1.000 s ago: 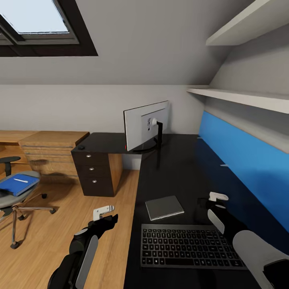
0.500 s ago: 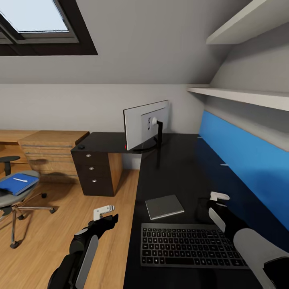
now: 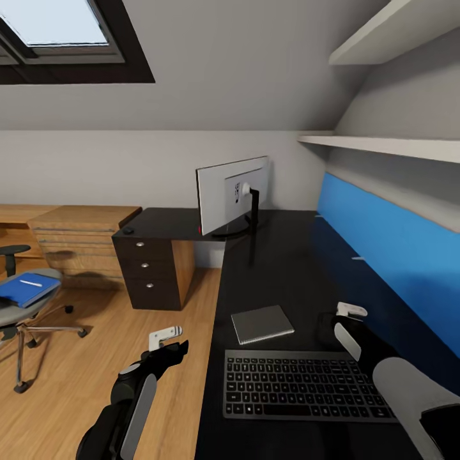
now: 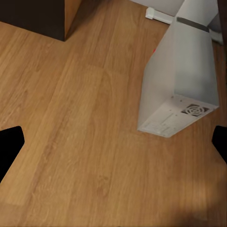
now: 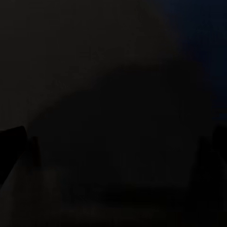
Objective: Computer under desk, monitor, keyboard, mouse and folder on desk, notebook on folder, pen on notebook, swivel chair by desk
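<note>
Right under me, the keyboard [image 3: 306,386] lies on the black desk [image 3: 281,268], my right gripper [image 3: 348,314] hovering just past its far corner, fingers spread wide over dark desktop. My left gripper [image 3: 167,342] hangs over the wood floor [image 4: 71,118], fingers wide apart, above the computer [image 4: 177,80]. Beyond the keyboard lies the notebook [image 3: 261,323], farther back stands the monitor [image 3: 231,194]. Far left, the folder [image 3: 27,289] with the pen [image 3: 30,282] sits on the swivel chair [image 3: 19,313].

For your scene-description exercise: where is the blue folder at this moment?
In the head view the blue folder lies on the swivel chair seat at far left, on the wooden floor, with the pen on top.
</note>
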`<state>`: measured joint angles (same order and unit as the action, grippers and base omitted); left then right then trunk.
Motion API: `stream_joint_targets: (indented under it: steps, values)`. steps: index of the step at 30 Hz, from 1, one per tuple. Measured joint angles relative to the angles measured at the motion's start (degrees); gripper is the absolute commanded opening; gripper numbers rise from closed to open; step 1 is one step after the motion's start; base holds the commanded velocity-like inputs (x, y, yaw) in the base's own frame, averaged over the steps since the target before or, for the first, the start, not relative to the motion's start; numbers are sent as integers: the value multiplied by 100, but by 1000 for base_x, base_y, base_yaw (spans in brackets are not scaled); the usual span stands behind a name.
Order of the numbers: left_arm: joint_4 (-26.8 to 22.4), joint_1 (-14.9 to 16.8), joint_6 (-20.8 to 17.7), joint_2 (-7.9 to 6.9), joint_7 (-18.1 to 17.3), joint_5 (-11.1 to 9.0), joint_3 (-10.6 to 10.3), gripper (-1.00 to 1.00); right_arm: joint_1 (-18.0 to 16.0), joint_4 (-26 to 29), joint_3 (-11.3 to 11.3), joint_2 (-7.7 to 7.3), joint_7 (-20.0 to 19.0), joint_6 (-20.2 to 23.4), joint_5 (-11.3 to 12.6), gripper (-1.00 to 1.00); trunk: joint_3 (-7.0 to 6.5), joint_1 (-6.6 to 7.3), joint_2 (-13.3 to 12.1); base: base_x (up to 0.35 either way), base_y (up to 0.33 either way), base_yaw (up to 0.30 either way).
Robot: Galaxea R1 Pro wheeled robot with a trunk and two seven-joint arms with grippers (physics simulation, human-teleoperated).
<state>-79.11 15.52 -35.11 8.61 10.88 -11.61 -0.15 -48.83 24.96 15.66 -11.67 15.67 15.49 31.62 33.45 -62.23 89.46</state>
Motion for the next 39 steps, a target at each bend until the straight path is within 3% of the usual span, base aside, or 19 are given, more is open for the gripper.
stream_joint_targets:
  steps: [5, 26, 39]
  values:
    - [-1, 0, 0, -1, 0, 0, 0, 100, -4, 198, -41, -3, 8, 176, -26, 100, 90, -110, 201, 0, 0, 0]
    - [2, 0, 8, -8, -24, -4, 1, 100, -6, 266, -60, -5, 16, 340, -57, 100, 90, -111, 202, 0, 0, 0]
    - [17, 0, 9, -12, -32, -9, -5, 100, -4, 292, -55, 13, 13, 379, -17, 100, 90, -113, 201, -122, -34, 0]
